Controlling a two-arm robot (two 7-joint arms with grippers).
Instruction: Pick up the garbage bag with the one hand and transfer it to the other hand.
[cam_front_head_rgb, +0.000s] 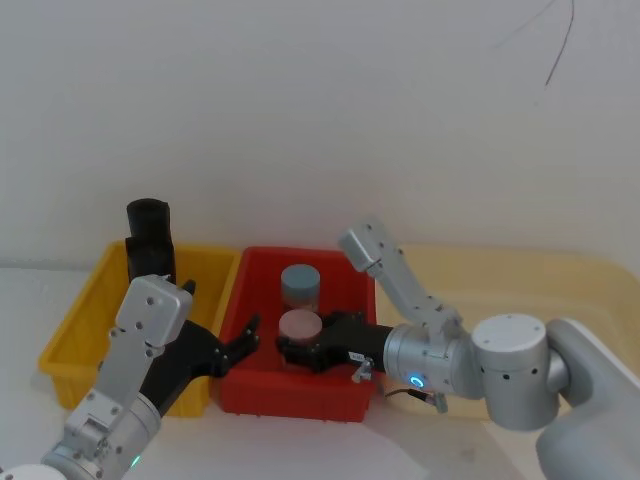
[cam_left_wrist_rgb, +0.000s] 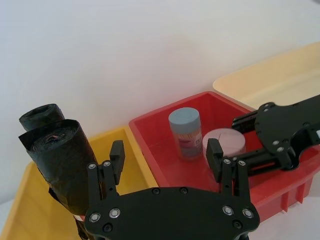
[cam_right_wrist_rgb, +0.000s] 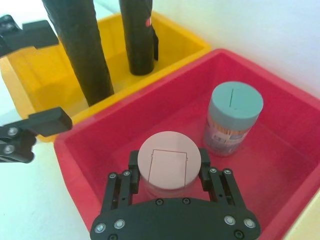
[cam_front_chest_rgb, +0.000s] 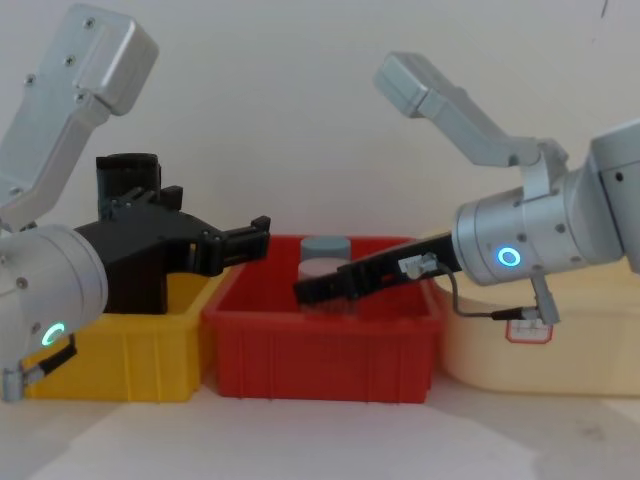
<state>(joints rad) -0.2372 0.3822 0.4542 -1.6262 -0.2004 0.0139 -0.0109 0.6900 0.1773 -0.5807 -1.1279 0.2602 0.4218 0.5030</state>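
Two black garbage bag rolls (cam_right_wrist_rgb: 80, 50) (cam_right_wrist_rgb: 137, 35) stand upright in the yellow bin (cam_front_head_rgb: 75, 330); in the head view one roll (cam_front_head_rgb: 148, 235) rises at the bin's far corner. My left gripper (cam_left_wrist_rgb: 165, 157), on the green-ringed arm, is open and empty, hovering over the wall between the yellow and red bins, with the nearer roll (cam_left_wrist_rgb: 60, 165) just outside one finger. My right gripper (cam_right_wrist_rgb: 169, 167), on the blue-ringed arm, is shut on a pink-lidded jar (cam_right_wrist_rgb: 169, 159) inside the red bin (cam_front_head_rgb: 300, 400).
A grey-lidded jar (cam_front_head_rgb: 300, 285) stands behind the pink one in the red bin. A cream tray (cam_front_head_rgb: 520, 275) lies to the right. A white wall runs close behind the bins. The two grippers (cam_front_head_rgb: 235, 345) (cam_front_head_rgb: 300, 345) are near each other over the red bin.
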